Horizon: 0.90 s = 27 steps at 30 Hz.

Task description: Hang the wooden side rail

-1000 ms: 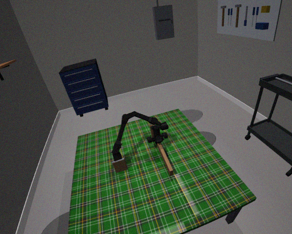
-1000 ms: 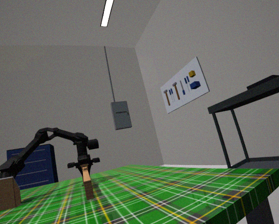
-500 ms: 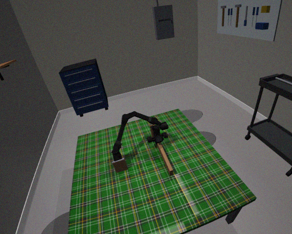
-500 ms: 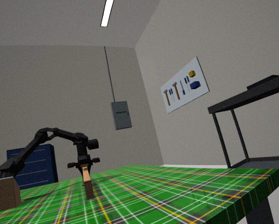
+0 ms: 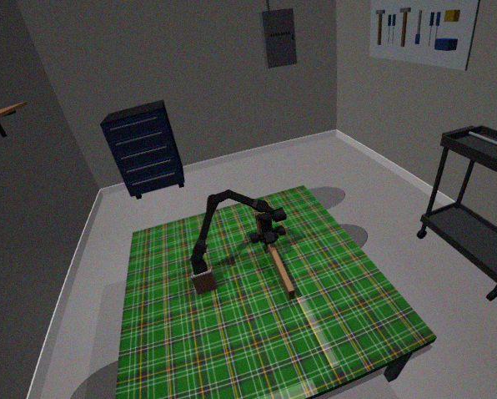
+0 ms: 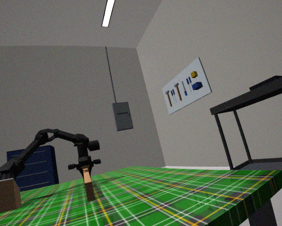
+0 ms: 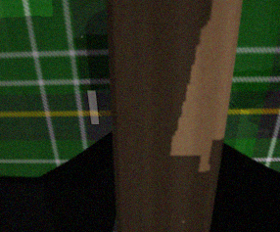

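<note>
Rail (image 5: 281, 268) clamped at its raised end between the arm's fingers (image 5: 268, 238), slanting down from them toward the viewer, far end resting on the plaid desk (image 5: 223, 339), dark post (image 5: 260, 224) standing just behind the fingers.

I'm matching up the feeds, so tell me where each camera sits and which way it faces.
Top: high up, looking down on the table; whole arm shows.
Exterior: low at table edge, looking across; arm and gripper show.
Wrist: on the gripper, facing down along the wooden side rail.
Top and exterior share the rail, the arm and the tool board.
</note>
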{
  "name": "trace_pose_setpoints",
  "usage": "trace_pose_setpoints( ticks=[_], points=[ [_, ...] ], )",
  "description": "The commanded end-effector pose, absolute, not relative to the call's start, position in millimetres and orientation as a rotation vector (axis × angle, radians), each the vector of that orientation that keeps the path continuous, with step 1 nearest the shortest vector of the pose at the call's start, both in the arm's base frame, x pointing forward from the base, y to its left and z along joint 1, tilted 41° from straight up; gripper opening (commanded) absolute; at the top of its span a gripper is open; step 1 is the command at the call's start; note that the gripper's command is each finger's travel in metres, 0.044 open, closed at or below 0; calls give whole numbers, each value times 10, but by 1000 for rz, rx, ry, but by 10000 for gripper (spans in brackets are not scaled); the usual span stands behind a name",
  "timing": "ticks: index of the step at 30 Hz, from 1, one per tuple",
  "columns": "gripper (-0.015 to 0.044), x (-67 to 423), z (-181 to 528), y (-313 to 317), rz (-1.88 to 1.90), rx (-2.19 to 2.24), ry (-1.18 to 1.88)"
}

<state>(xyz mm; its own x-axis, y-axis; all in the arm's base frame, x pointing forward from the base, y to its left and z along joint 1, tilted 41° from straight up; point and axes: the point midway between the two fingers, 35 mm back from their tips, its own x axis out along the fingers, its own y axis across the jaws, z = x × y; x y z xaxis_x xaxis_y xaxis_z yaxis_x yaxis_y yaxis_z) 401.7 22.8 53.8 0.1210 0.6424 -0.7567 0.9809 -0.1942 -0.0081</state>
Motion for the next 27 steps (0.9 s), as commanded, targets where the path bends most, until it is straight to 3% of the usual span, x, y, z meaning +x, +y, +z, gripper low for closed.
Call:
trace_pose_setpoints(
  ticks=[1,27],
  points=[
    [0,4025,554,228,-876,1906,1559],
    [0,4030,521,256,-876,1906,1559]
  ],
)
